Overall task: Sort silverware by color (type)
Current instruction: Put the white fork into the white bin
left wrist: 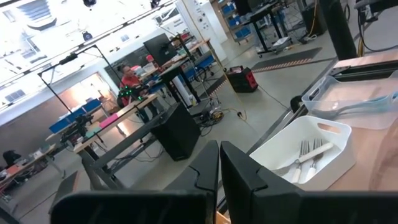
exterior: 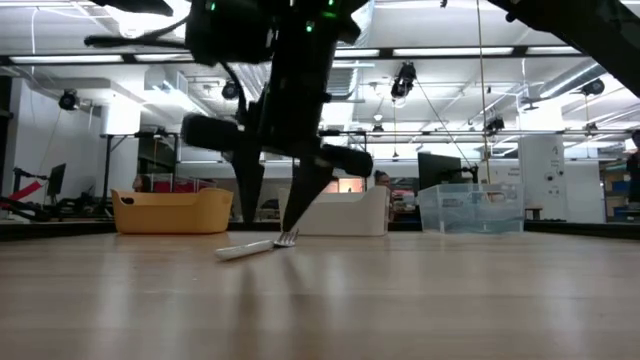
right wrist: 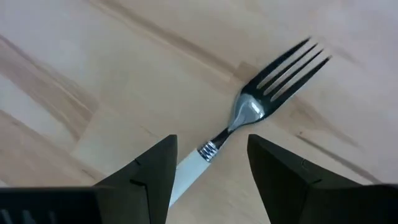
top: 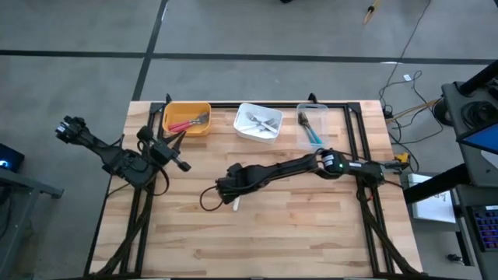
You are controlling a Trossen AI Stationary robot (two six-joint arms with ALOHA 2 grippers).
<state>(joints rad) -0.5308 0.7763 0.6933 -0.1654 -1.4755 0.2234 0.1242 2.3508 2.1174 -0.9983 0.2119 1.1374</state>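
A white-handled fork (right wrist: 249, 112) lies flat on the wooden table near its middle; it also shows in the high view (top: 236, 204) and the low view (exterior: 255, 248). My right gripper (right wrist: 211, 146) is open and points down over it, one finger on each side of the fork's neck, close to the table (exterior: 275, 215). I see no touch. My left gripper (top: 177, 161) is shut and empty, just near of the orange bin; in its wrist view (left wrist: 219, 165) the two fingers meet.
Three bins stand in a row at the far edge. The orange bin (top: 187, 118) holds pink-handled forks, the white bin (top: 258, 122) holds white-handled forks, and the clear bin (top: 311, 124) holds teal-handled spoons. Bare wood lies all around the fork.
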